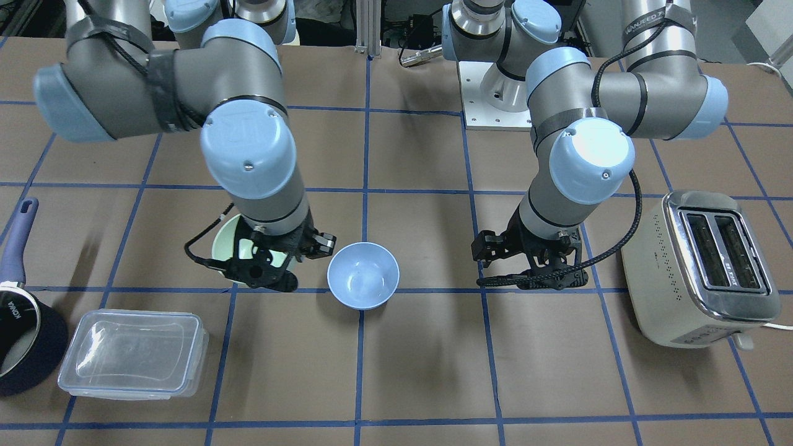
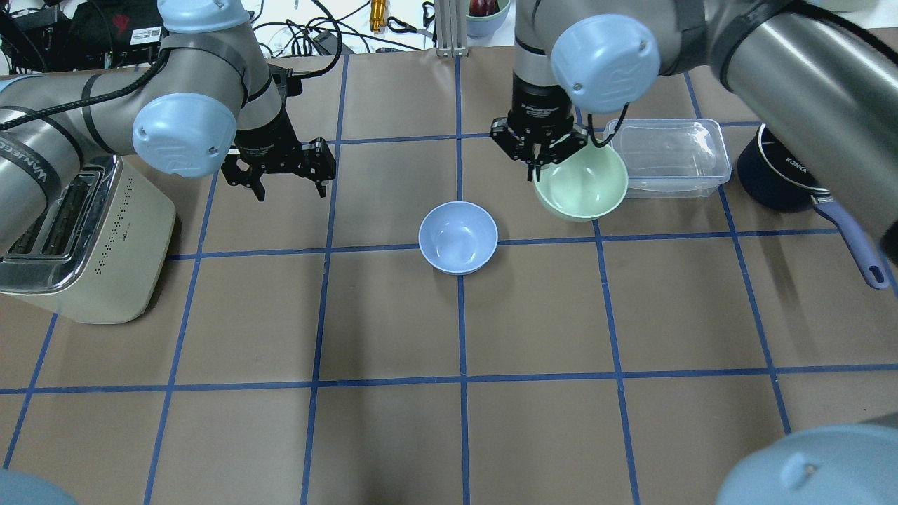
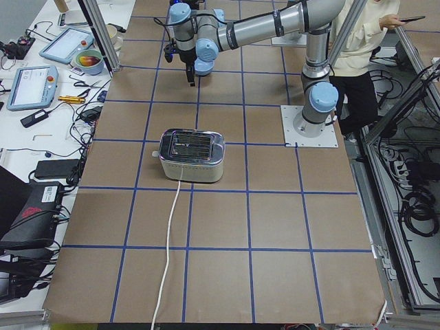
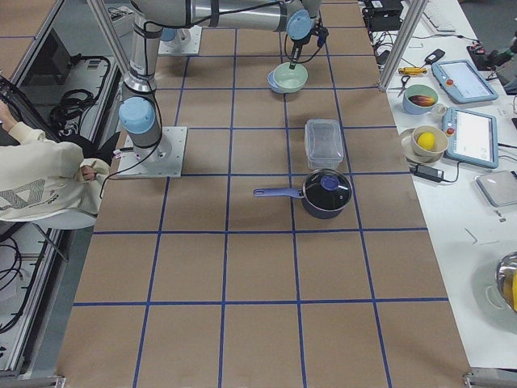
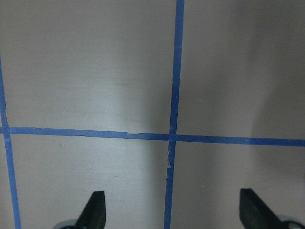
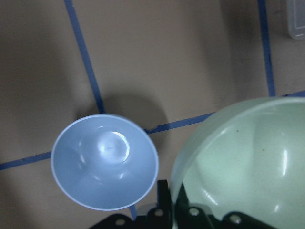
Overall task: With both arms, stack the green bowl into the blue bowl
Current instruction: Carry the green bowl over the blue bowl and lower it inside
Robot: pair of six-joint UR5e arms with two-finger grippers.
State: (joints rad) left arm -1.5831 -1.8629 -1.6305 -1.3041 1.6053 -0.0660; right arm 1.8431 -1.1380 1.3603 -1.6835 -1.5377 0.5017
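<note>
The pale mint-green bowl point(image 2: 582, 186) hangs tilted from my right gripper point(image 2: 537, 167), which is shut on its rim and holds it above the table. It fills the lower right of the right wrist view point(image 6: 243, 167). The light blue bowl point(image 2: 458, 236) stands upright and empty on the table, to the left of the green bowl; it also shows in the right wrist view point(image 6: 105, 162). My left gripper point(image 2: 286, 184) is open and empty over bare table, left of the blue bowl. Its fingertips point(image 5: 95, 210) show only table between them.
A cream toaster point(image 2: 70, 238) stands at the left edge, near my left arm. A clear plastic container point(image 2: 666, 165) lies just right of the green bowl, and a dark blue saucepan point(image 2: 779, 175) with a long handle is beyond it.
</note>
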